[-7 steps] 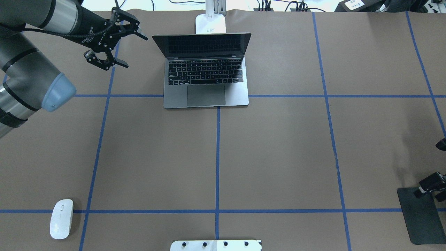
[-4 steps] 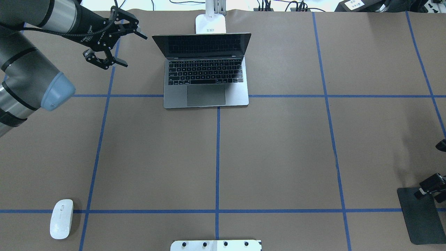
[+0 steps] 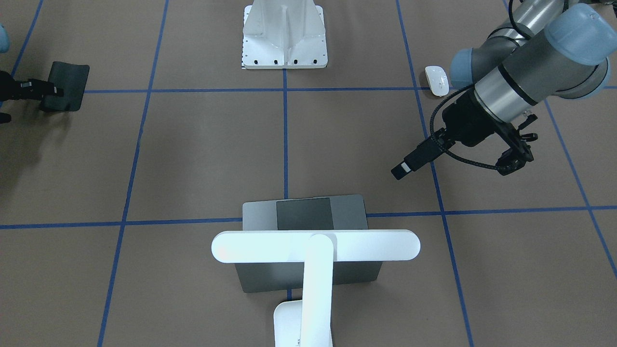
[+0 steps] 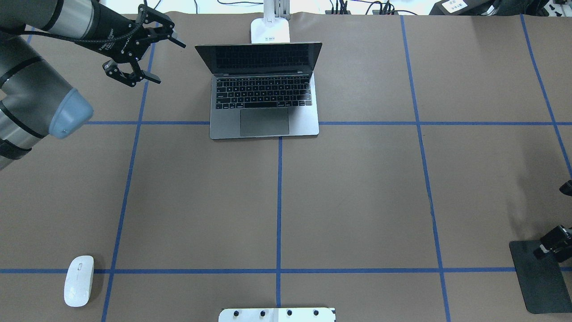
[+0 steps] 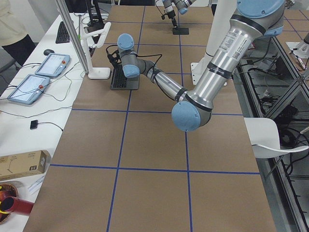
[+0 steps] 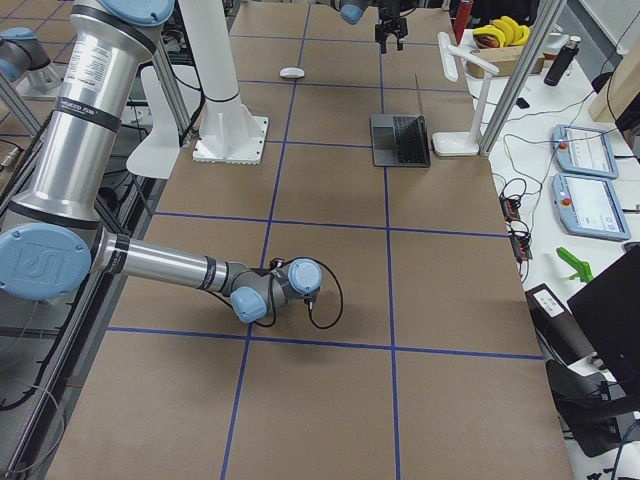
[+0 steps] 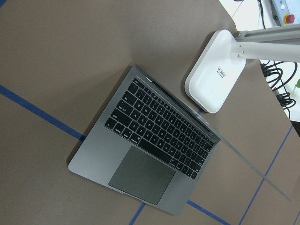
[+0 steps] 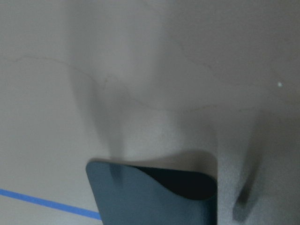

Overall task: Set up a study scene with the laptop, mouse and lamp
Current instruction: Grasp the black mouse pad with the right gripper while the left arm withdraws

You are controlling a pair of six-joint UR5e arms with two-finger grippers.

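One laptop (image 4: 263,91), one mouse (image 4: 79,281) and one lamp (image 3: 315,246) are counted on the table (image 4: 357,201), along with one black mat (image 4: 538,286) and one white pedestal (image 3: 284,36). Two robot arms are seen, the left arm (image 4: 27,89) and the right arm (image 6: 160,265). Off the table, two tablets (image 6: 582,150) lying side by side and one white chair (image 5: 270,140) are counted.

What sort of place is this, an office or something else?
Probably a robotics lab, not an office: a large robot arm reaches over a table marked with a blue tape grid, and control tablets lie on the side bench.
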